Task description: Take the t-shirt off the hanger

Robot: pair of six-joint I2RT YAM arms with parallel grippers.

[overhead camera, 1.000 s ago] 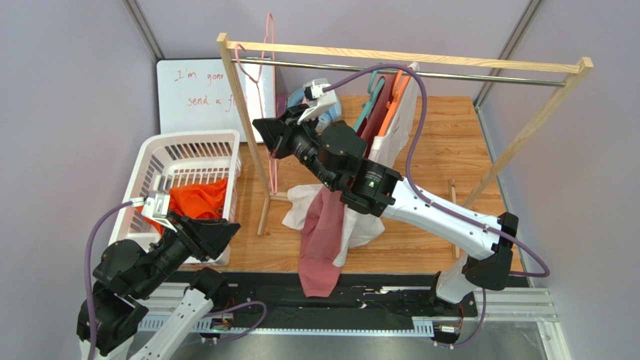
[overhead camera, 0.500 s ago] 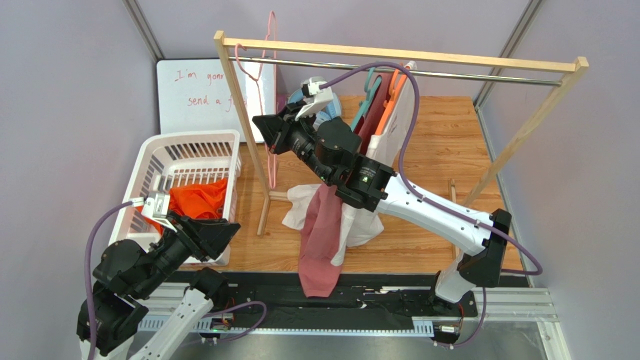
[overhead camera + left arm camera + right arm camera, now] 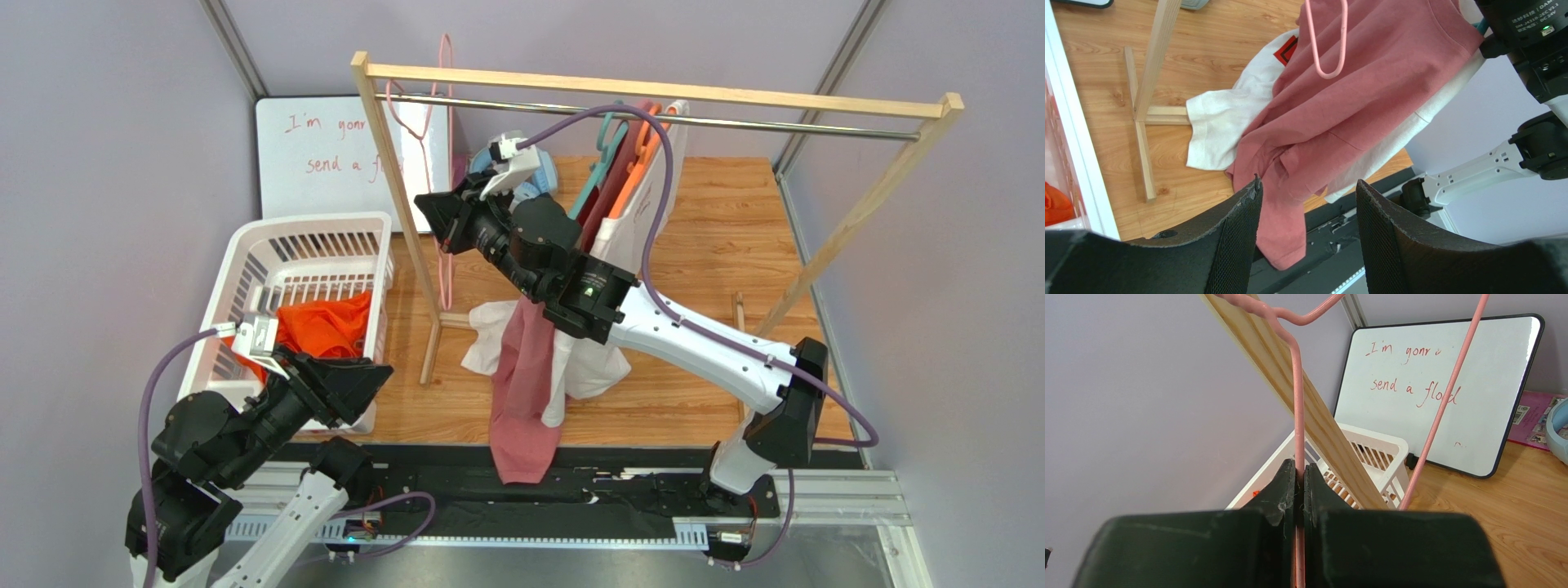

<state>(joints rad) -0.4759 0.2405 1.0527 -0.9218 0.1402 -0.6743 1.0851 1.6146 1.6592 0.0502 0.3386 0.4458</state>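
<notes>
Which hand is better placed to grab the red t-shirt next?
Left. The left hand is open and empty, and its wrist view looks straight at the red t-shirt, with only the pink hanger in front of part of it. The right hand is shut on the pink hanger, so it is occupied.

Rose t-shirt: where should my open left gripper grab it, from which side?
Probably take the rose t-shirt by its loose lower end, from the left: it hangs free off the table, clear of the right arm and facing the left gripper.
</notes>
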